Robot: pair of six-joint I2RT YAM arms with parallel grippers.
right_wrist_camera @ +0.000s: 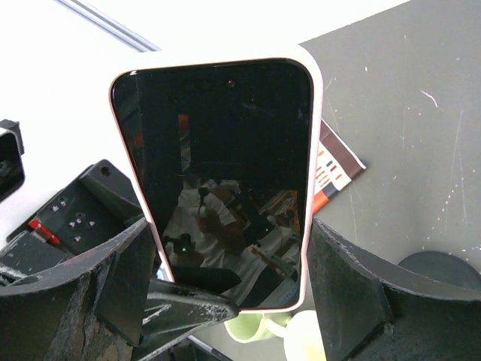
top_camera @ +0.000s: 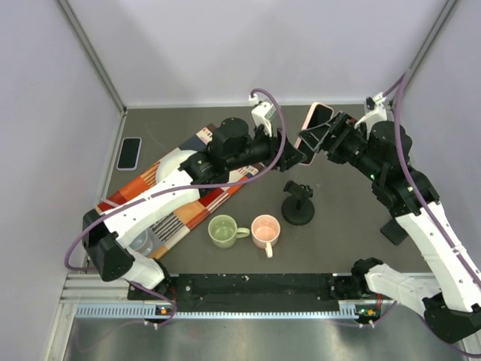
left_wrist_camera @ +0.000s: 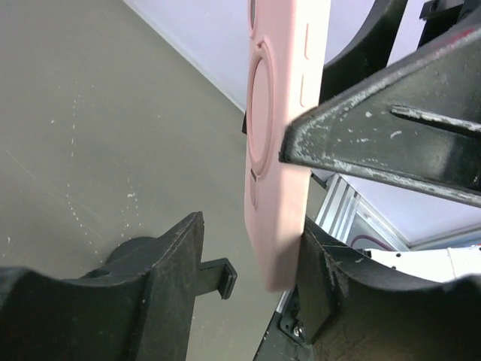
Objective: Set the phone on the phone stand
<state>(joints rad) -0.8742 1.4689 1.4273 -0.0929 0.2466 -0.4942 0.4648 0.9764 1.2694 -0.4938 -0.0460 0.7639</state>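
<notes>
The phone, in a pink case, hangs in the air above the back of the table, between the two arms. My right gripper is shut on it, one finger on each long edge, with the dark screen facing that camera. My left gripper is open around the phone's lower end. The screen side lies against its right finger, and a clear gap separates the pink back from the left finger. The black phone stand stands on the table below and in front of the grippers, with nothing on it.
A green mug and a pink mug stand side by side to the left of the stand. A colourful patterned mat lies under the left arm. A second dark phone lies by the left wall. A small black object lies at the right.
</notes>
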